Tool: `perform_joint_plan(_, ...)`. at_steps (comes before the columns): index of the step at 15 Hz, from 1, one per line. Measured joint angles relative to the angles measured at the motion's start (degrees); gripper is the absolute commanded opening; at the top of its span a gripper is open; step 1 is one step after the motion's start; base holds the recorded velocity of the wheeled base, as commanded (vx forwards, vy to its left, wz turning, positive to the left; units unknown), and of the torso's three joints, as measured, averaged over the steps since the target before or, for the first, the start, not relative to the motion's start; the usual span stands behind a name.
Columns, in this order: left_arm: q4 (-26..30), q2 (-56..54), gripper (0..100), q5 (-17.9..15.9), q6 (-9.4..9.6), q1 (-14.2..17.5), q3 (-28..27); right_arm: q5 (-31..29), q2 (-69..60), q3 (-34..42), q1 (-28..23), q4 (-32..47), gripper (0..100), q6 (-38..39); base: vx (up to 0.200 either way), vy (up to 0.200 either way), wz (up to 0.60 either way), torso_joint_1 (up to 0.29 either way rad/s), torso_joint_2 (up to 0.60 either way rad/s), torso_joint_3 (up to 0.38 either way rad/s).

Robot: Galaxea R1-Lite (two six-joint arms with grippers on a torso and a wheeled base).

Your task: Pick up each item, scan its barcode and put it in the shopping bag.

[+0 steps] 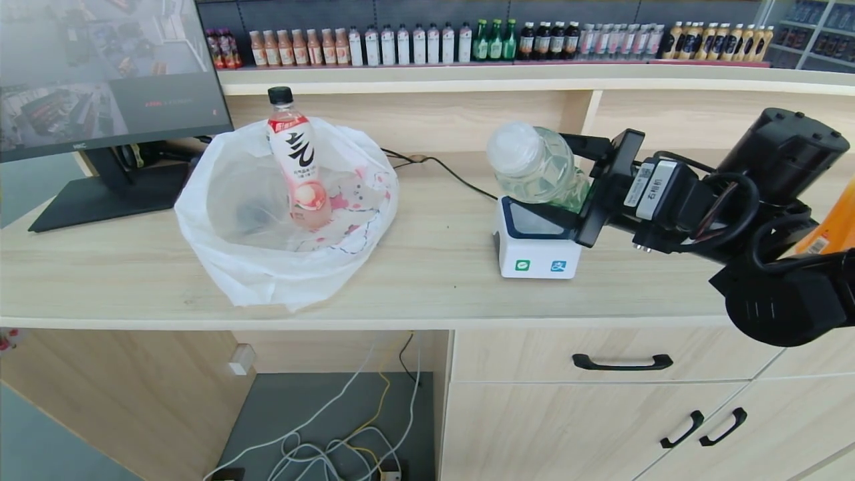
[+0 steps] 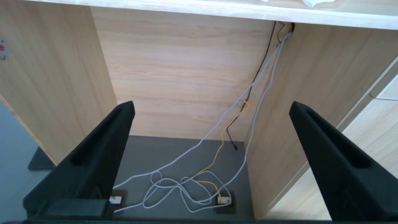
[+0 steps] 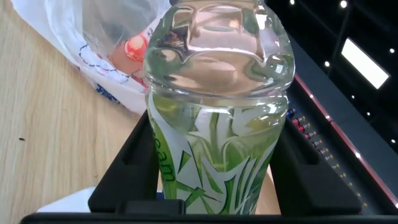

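Jaws of my right gripper (image 1: 573,175) clench the bottle (image 1: 531,164) just above the scanner (image 1: 534,247); bag (image 1: 220,227) well apart leftward; left gripper (image 2: 211,112) spread.

A monitor (image 1: 100,73) stands on the counter (image 1: 434,294); cables (image 1: 334,451) lie beneath.

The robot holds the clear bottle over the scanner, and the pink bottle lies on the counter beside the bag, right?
Not quite. The head view shows the pink bottle inside the bag, not beside it. The right gripper does hold the clear bottle over the scanner.
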Motion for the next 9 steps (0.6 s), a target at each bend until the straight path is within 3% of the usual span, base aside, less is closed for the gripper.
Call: perform_joint_plan(9,0.0,0.0,100,0.0,0.02,0.0,0.0,-0.1,1.1,1.9,1.2,-0.2,0,-1.4,0.000,0.000,0.00,0.000,0.00,0.000)
